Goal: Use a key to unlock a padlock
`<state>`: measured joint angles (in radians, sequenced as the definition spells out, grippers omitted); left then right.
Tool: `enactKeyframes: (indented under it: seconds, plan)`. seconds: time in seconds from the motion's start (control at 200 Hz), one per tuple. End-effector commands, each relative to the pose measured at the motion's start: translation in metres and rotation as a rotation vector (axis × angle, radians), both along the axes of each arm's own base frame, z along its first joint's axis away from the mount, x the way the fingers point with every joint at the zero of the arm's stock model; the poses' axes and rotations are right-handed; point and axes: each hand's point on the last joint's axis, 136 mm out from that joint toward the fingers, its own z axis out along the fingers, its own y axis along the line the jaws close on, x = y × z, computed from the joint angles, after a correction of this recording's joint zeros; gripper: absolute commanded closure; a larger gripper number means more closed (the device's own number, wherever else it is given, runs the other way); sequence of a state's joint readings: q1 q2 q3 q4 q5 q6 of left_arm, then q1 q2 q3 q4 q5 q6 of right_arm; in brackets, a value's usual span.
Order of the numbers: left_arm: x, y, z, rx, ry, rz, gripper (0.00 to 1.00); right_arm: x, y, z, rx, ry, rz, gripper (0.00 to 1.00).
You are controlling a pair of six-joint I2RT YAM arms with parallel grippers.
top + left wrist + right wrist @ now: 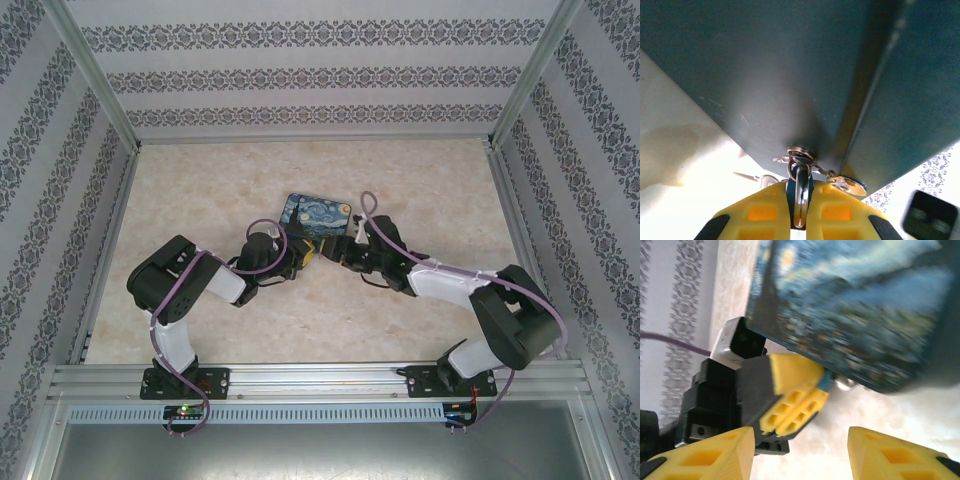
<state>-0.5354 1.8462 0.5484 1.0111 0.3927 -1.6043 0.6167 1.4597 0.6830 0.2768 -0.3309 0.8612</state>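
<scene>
My left gripper (pixel 800 186) is shut on the tiny padlock (pixel 801 205): its blue body is squeezed between the yellow pads and its metal shackle runs up to the latch under the Starry Night box (pixel 850 305). A thin silvery piece that looks like the key (pixel 746 176) lies on the table just left of those fingers. In the right wrist view my right gripper (pixel 801 450) stands open with nothing between its fingers, a short way from the left gripper's fingers (pixel 795 405) and the blue padlock (pixel 825 381). From above, the left gripper (pixel 303 256) and right gripper (pixel 335 252) meet at the box's near edge.
The Starry Night box (pixel 318 214) sits mid-table, its near edge over both grippers. A metal hasp plate (pixel 849 185) hangs beside the padlock. Patterned walls (pixel 60 200) enclose the marbled tabletop (pixel 300 330) on three sides.
</scene>
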Motion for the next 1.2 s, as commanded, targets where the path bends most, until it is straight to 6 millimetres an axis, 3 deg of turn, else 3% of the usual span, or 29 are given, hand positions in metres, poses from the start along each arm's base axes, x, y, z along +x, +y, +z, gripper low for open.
enactKeyframes:
  seconds: [0.0, 0.205, 0.415, 0.48, 0.694, 1.199]
  plan:
    - [0.009, -0.004, 0.023, -0.034, -0.055, -0.016, 1.00, -0.007, -0.025, -0.010, -0.429, -0.171, 0.093, 0.49]
    - [0.009, -0.005, 0.024, -0.036, -0.053, -0.022, 1.00, -0.005, -0.026, -0.010, -0.710, -0.386, 0.196, 0.54]
    - [0.009, -0.008, 0.027, -0.039, -0.057, -0.032, 1.00, -0.010, -0.016, -0.029, -0.852, -0.475, 0.306, 0.68]
    - [0.010, -0.009, 0.028, -0.039, -0.057, -0.036, 1.00, -0.011, -0.010, -0.034, -0.861, -0.485, 0.332, 0.72]
    - [0.009, -0.008, 0.029, -0.040, -0.057, -0.038, 1.00, -0.010, 0.005, -0.047, -0.895, -0.504, 0.388, 0.70]
    - [0.007, -0.009, 0.032, -0.048, -0.058, -0.049, 1.00, 0.009, 0.017, -0.058, -0.964, -0.530, 0.406, 0.72]
